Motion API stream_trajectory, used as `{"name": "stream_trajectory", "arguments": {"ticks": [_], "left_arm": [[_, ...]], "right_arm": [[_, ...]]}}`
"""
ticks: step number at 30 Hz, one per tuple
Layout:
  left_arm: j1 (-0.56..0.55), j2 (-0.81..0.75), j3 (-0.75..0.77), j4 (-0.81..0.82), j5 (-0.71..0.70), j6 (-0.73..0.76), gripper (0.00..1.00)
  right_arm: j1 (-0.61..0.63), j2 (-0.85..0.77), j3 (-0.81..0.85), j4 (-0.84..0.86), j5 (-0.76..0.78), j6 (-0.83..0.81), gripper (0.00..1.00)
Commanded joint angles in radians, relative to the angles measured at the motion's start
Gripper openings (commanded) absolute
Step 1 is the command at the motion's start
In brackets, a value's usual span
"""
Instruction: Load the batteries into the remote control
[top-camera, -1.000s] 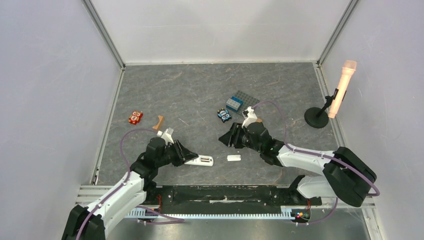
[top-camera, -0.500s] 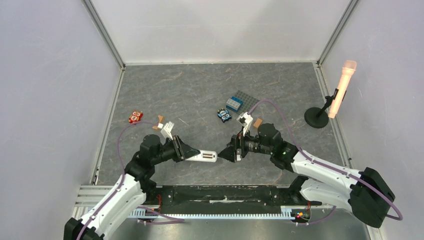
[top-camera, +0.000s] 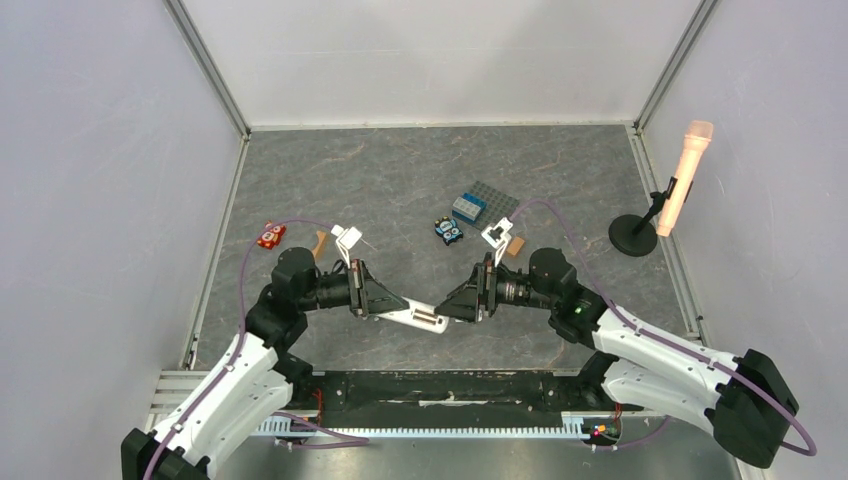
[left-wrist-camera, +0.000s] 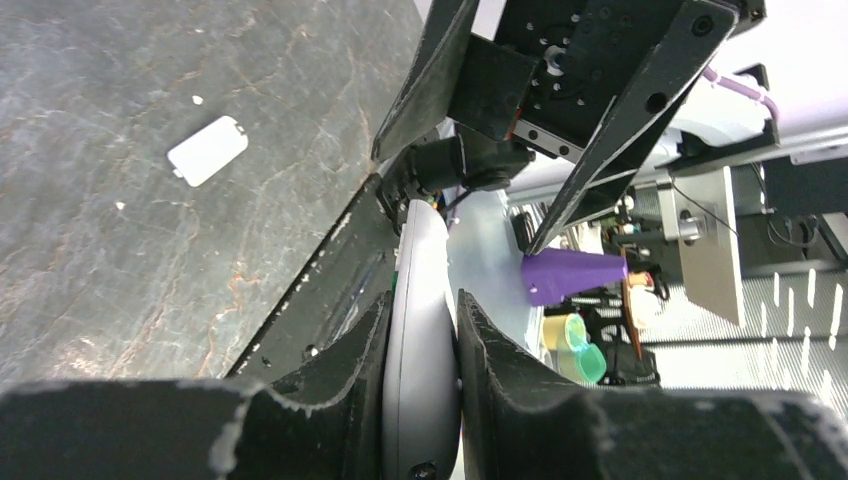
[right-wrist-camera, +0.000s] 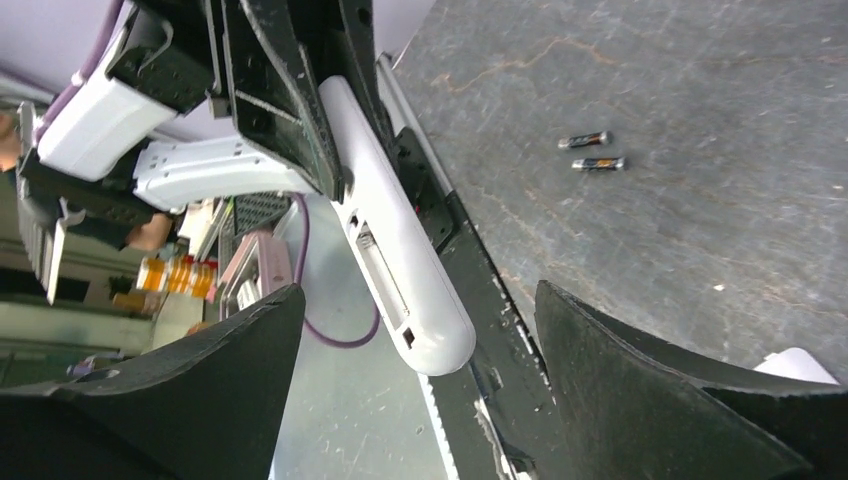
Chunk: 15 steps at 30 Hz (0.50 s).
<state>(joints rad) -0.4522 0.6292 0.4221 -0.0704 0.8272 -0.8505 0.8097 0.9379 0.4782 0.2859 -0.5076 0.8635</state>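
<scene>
My left gripper (top-camera: 378, 302) is shut on the white remote control (top-camera: 420, 319) and holds it above the table, free end pointing right. In the left wrist view the remote (left-wrist-camera: 418, 250) is pinched between both pads of that gripper (left-wrist-camera: 421, 330). My right gripper (top-camera: 455, 306) is open and faces the remote's free end. In the right wrist view the remote (right-wrist-camera: 400, 260) shows its open battery slot, and its tip sits between the spread jaws of that gripper (right-wrist-camera: 420, 295) without touching them. Two batteries (right-wrist-camera: 590, 152) lie side by side on the table. They are hidden in the top view.
The white cover piece (left-wrist-camera: 207, 150) lies flat on the table, its corner showing in the right wrist view (right-wrist-camera: 800, 365). An orange-brown block (top-camera: 319, 243), a red toy (top-camera: 270, 236), a blue brick (top-camera: 468, 207), a small dark toy (top-camera: 448, 231) and a microphone stand (top-camera: 685, 175) sit farther back.
My left gripper lifted the remote off the table. My right arm rose and its open jaws now face the remote's end.
</scene>
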Motion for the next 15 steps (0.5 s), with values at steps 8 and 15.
{"name": "stream_trajectory", "arguments": {"ticks": [8, 15], "left_arm": [[-0.020, 0.011, 0.059, 0.096, 0.215, 0.043, 0.02], [-0.031, 0.018, 0.072, 0.113, 0.246, 0.049, 0.02]], "right_arm": [[0.035, -0.010, 0.112, -0.075, -0.219, -0.170, 0.82], [0.106, 0.052, 0.160, -0.132, -0.259, -0.234, 0.77]]}}
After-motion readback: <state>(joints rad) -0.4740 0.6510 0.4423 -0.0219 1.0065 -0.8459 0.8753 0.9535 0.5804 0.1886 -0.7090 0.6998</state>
